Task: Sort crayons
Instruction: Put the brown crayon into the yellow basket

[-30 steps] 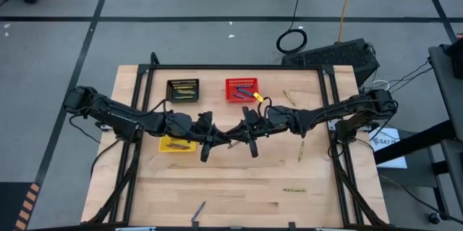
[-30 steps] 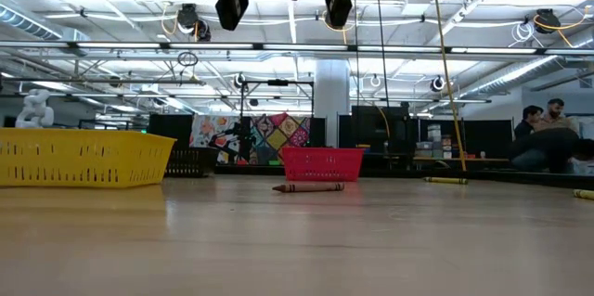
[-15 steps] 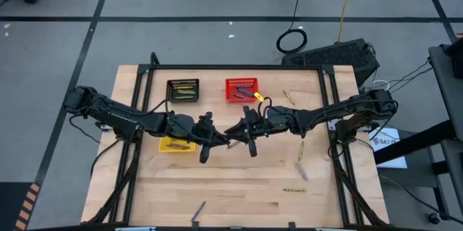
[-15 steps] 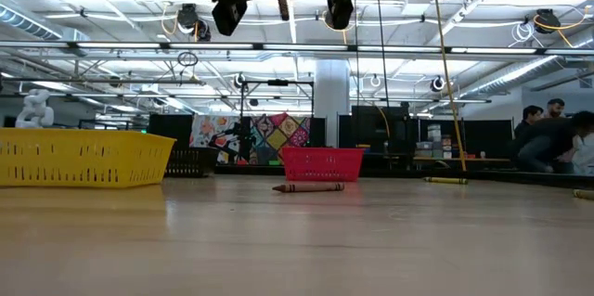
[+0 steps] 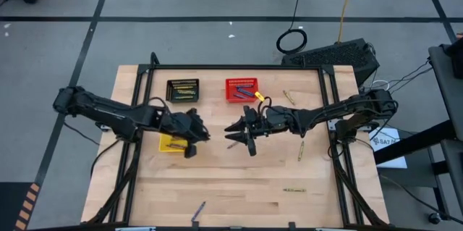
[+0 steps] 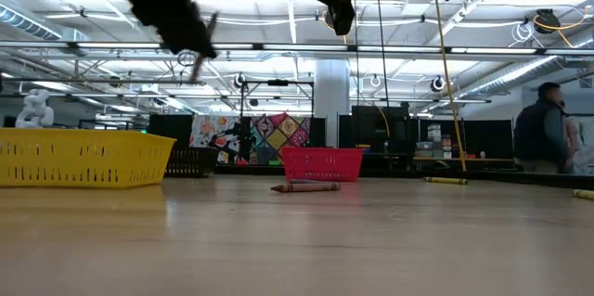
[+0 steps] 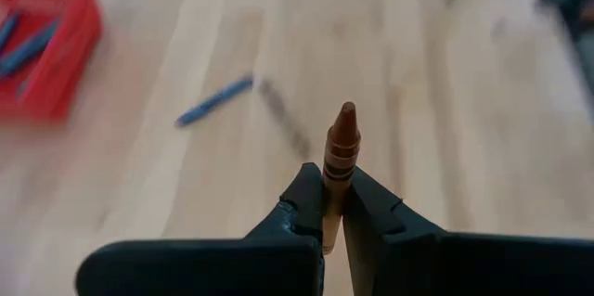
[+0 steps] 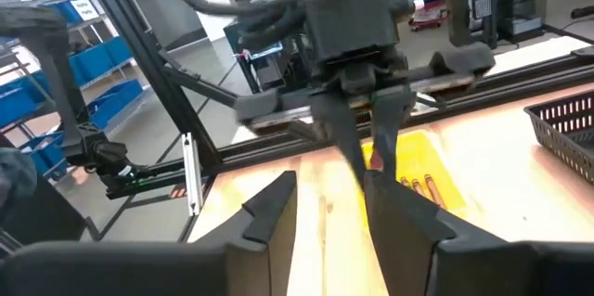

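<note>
My left gripper (image 7: 332, 192) is shut on a brown crayon (image 7: 340, 148) and hovers over the table beside the yellow basket (image 5: 171, 145). My right gripper (image 5: 231, 133) stands open at the table's middle, facing the left one, with nothing between its fingers (image 8: 274, 208). Another brown crayon (image 6: 306, 186) lies flat on the table under the grippers. A blue crayon (image 7: 215, 101) lies on the wood near the red basket (image 5: 241, 90), which holds blue crayons. The black basket (image 5: 182, 90) stands left of the red one. My left gripper pinches the brown crayon between its two fingers on the wrapped shaft (image 7: 333, 177), back from the tip. The crayon lies across the fingers, and its pointed end (image 7: 346, 116) sticks out past them. It is lifted clear of the table.
Loose yellow-green crayons lie at the right: one near the far edge (image 5: 288, 96), one by the right rail (image 5: 300, 151), one toward the near edge (image 5: 293, 190). A blue crayon (image 5: 198, 209) lies at the near edge. A person stands in the room beyond (image 6: 543, 138).
The two grippers met at the table's middle around the brown crayon. My right gripper has opened and let it go. My left gripper has gone toward the table's left edge, to the yellow basket, carrying the crayon clear of the table.
</note>
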